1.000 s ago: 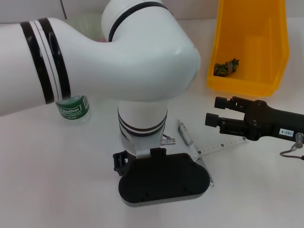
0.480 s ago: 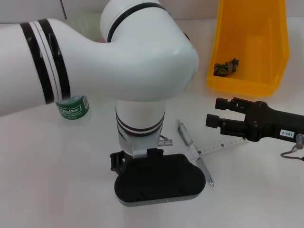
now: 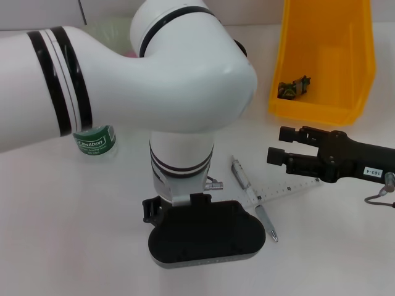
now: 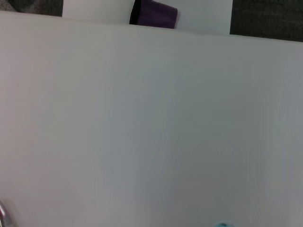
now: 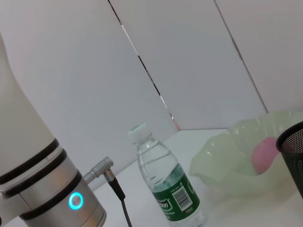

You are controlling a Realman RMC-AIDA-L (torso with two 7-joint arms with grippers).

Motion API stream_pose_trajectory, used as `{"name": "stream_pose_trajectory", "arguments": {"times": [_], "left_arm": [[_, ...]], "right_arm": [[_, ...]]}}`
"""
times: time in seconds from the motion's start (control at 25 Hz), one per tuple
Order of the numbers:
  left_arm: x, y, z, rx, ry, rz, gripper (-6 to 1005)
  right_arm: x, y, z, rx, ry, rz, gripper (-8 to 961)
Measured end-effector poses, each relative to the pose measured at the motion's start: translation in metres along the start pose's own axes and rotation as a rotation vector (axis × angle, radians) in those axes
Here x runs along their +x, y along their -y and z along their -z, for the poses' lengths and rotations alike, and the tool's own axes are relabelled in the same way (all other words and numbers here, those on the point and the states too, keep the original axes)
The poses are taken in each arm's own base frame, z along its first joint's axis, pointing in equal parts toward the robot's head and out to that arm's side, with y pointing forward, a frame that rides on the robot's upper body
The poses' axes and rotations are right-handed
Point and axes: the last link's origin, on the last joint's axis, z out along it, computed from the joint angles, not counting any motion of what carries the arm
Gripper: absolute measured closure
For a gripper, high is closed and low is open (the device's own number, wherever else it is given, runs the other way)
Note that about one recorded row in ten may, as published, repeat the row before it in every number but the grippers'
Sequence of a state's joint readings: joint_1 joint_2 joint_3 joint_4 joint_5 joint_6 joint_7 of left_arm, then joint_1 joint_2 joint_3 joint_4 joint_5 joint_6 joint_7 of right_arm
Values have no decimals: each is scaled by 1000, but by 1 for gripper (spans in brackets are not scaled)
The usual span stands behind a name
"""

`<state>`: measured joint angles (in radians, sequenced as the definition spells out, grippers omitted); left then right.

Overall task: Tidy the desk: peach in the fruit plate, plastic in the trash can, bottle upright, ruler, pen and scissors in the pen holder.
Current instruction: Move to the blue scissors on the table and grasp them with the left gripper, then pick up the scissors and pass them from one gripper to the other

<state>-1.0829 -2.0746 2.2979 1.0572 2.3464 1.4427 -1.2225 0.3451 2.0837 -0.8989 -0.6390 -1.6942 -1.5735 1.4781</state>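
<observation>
My left arm fills the middle of the head view. Its black wrist housing (image 3: 207, 237) hangs low over the table, just left of the pen (image 3: 252, 198), and hides the left gripper. The silver pen lies across a clear ruler (image 3: 289, 187). My right gripper (image 3: 281, 144) hovers open and empty just right of the pen, above the ruler's far end. The bottle (image 5: 163, 184) stands upright with a green label (image 3: 94, 142). A pink peach (image 5: 264, 154) lies in the pale green fruit plate (image 5: 227, 163), beside the black mesh pen holder (image 5: 292, 151). The scissors are out of view.
A yellow bin (image 3: 324, 61) stands at the back right with a dark crumpled thing (image 3: 294, 86) inside. A purple object (image 4: 154, 13) sits beyond the table's edge in the left wrist view. A cable (image 3: 378, 198) hangs under my right arm.
My left wrist has shifted slightly left and nearer, uncovering the pen's tip. The right arm has not moved.
</observation>
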Motion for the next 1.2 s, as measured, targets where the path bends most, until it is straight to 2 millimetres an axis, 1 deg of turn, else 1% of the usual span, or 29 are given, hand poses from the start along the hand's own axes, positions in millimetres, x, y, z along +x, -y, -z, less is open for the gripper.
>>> {"name": "stream_pose_trajectory", "arguments": {"times": [0.64,1.04,1.2], "left_arm": [[0,0,-5,-2,8,-35,811],[-4,2,-3,4,42,-15,804],[-7,1,-3,4,71,18,802]], "right_arm": [[-1,-1,0,-9,0,0,161],[0,-2,1,-11,0,-10,161],[-2,-2,3,-12,16,-17,161]]}}
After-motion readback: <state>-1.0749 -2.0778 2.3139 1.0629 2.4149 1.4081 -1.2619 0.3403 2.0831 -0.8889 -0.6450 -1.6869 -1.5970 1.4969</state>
